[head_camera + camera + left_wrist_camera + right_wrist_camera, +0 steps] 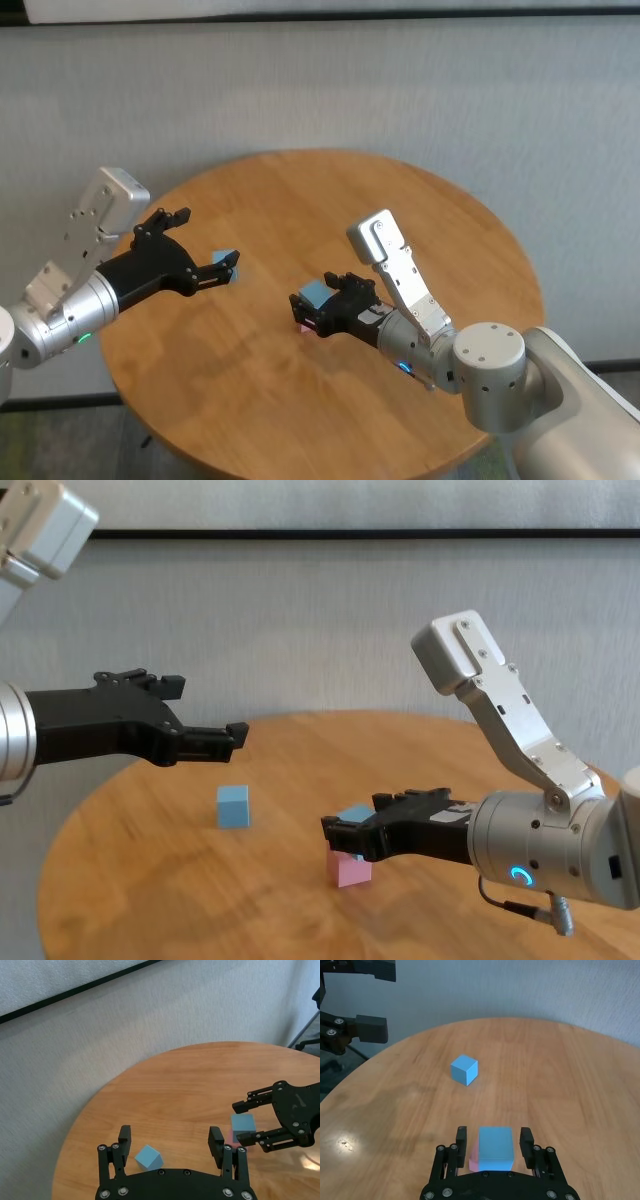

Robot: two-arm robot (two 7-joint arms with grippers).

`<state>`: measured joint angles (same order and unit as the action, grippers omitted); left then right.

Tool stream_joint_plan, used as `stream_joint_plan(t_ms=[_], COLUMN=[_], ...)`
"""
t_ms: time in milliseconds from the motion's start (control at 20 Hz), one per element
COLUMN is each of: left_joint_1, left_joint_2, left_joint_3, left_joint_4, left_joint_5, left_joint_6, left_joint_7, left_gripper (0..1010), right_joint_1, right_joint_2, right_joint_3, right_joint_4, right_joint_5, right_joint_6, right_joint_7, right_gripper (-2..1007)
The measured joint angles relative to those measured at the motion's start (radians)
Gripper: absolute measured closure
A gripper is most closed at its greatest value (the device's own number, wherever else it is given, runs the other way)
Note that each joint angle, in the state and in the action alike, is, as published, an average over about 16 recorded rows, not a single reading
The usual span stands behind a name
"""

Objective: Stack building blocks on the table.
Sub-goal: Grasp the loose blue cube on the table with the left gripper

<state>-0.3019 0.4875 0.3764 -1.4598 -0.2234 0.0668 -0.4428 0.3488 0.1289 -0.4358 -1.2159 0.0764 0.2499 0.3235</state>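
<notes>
A light blue block [314, 292] sits on the pale pink block [302, 325] near the middle of the table [430, 215]. My right gripper [306, 311] is open around this top block, its fingers [461, 1140] a little off the block's sides [495, 1148]. The pink block [474, 1163] peeks out beneath, slightly offset. The second light blue block [225, 262] lies alone on the table to the left. My left gripper [205, 245] hovers open above it, and the block shows between its fingers in the left wrist view [148, 1157].
The round table's edge [60, 850] runs well behind the left block. A grey wall stands behind the table. Bare wood lies between the two arms and at the table's far side [560, 1055].
</notes>
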Motion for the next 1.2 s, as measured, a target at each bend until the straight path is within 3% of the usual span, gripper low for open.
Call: stream_joint_plan(t_ms=[300,650,900,1200], left_joint_1=[0.0,0.0,0.0,0.0], left_joint_2=[0.0,0.0,0.0,0.0], left_joint_3=[0.0,0.0,0.0,0.0], left_joint_4=[0.0,0.0,0.0,0.0], left_joint_5=[0.0,0.0,0.0,0.0], left_joint_6=[0.0,0.0,0.0,0.0], left_joint_7=[0.0,0.0,0.0,0.0], left_gripper=[9,9,9,9], right_joint_1=[-0.004,-0.002,0.005,0.014], right_joint_2=[0.002,0.022,0.061,0.128], right_joint_3=[0.015,0.058,0.105,0.158], right_joint_4=[-0.022,-0.059,-0.082,-0.093], right_joint_5=[0.014,0.065,0.114,0.163], right_joint_6=[-0.002,0.004,0.006,-0.004], right_joint_7=[0.001,0.024,0.046,0.074], right_gripper=[176,33,0,0])
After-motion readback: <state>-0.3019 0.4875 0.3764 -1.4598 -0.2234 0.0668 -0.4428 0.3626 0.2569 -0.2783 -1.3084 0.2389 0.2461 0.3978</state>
